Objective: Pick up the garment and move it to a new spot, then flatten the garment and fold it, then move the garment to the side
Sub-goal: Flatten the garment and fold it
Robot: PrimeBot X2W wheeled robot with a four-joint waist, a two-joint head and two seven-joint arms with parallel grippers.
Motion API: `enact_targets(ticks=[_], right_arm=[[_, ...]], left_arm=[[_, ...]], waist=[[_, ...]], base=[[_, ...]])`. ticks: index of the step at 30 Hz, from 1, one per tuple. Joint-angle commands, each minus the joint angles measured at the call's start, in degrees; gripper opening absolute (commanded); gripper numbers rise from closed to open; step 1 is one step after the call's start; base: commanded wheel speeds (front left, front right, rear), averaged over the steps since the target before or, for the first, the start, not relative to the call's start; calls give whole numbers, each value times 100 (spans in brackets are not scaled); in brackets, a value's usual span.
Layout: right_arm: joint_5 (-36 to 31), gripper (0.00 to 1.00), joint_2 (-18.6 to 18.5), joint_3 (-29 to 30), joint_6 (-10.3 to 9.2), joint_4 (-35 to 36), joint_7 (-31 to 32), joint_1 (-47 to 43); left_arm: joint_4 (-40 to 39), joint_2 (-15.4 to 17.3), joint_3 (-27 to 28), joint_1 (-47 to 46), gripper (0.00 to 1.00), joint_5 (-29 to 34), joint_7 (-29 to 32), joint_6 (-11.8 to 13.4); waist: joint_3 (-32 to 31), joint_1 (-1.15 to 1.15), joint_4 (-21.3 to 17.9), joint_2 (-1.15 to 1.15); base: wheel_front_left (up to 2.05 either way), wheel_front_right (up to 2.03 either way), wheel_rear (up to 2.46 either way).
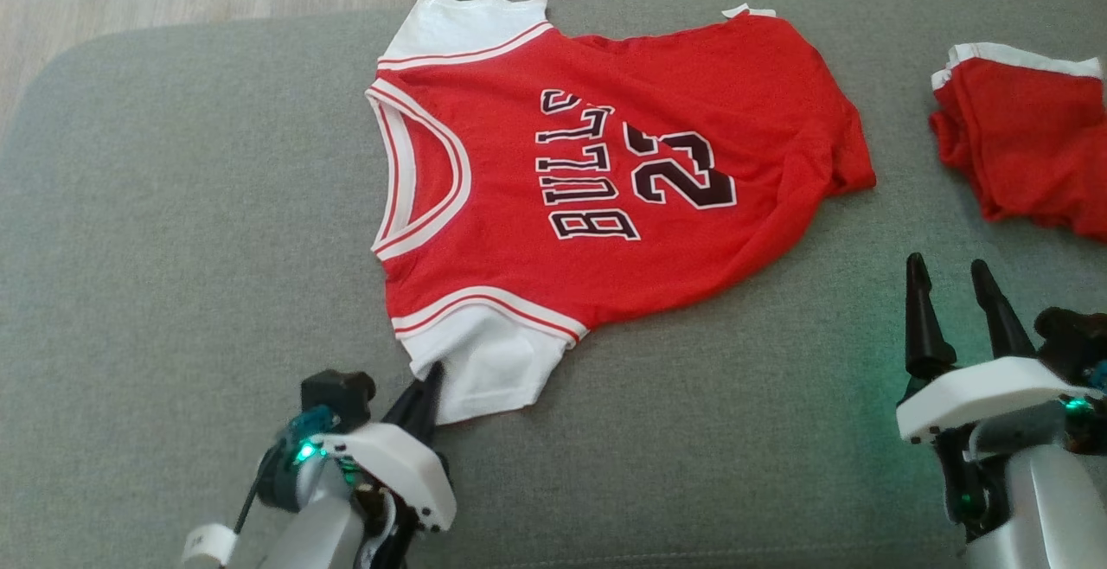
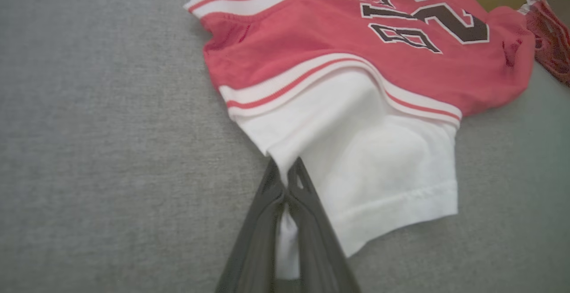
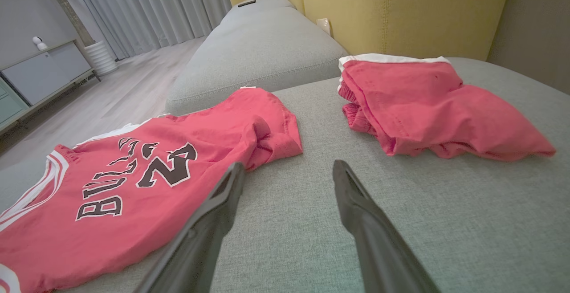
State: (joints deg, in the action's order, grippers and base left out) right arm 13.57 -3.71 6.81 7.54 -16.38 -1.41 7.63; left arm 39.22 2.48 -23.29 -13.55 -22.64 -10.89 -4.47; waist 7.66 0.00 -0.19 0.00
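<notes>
- The left pincer (image 1: pixel 430 379) is clenched on a corner of the near white sleeve (image 1: pixel 493 366), with cloth nipped between its fingertips.
- The garment (image 1: pixel 605 180), a red jersey, lies flat and print up in the middle of the grey sofa cushion (image 1: pixel 173 223). Its long axis runs left to right, with the neckline (image 1: pixel 424 175) pointing left and the hem (image 1: pixel 852 150) pointing right.
- The right pincer (image 1: pixel 951 271) is released, its fingers apart over the cushion near the hem.
- A second red garment (image 1: pixel 1029 145) lies bunched at the far right, apart from the jersey.
</notes>
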Motion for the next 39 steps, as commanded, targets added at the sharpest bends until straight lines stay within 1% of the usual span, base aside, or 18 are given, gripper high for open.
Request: enact_targets(ticks=[1,3,6,9,12,16,21,25,27,39], right_arm=[[-27,100,5,-99,-5,156,-9,218],[-45,100,11,-97,-5,127,1,234],[-80,100,21,-129,-5,75,32,269],[-109,100,31,-157,-5,27,62,311],[-119,100,41,-205,-5,-26,92,352],[-113,100,52,-302,-5,-120,138,368],[-93,100,61,-453,-5,-252,194,375],[-55,100,65,-540,-5,-376,244,410],[-144,100,33,-593,-5,-470,279,439],[-55,100,13,-587,-5,-723,345,420]], left_arm=[[-169,40,139,-204,0,-43,-108,-26],[-331,40,226,-270,0,-76,-268,-4],[-731,77,517,-341,0,-40,-393,146],[-1418,82,938,-301,0,65,-406,251],[-1995,76,1300,-134,0,228,-408,273],[-2377,59,1606,58,0,373,-409,246],[-2407,46,1708,168,0,466,-410,198],[-2362,43,1662,179,0,440,-410,182],[-2333,42,1605,170,0,398,-410,179],[-2123,41,1444,193,0,353,-410,231]], waist=[[-3,0,8,0],[-4,0,24,0],[1,0,58,0],[26,0,114,0],[47,0,152,0],[67,0,194,0],[88,0,228,0],[107,0,239,0],[119,0,253,0],[109,0,144,0]], base=[[0,0,0],[0,0,0],[0,0,0],[0,0,0],[0,0,0],[0,0,0],[0,0,0],[0,0,0],[0,0,0],[0,0,0]])
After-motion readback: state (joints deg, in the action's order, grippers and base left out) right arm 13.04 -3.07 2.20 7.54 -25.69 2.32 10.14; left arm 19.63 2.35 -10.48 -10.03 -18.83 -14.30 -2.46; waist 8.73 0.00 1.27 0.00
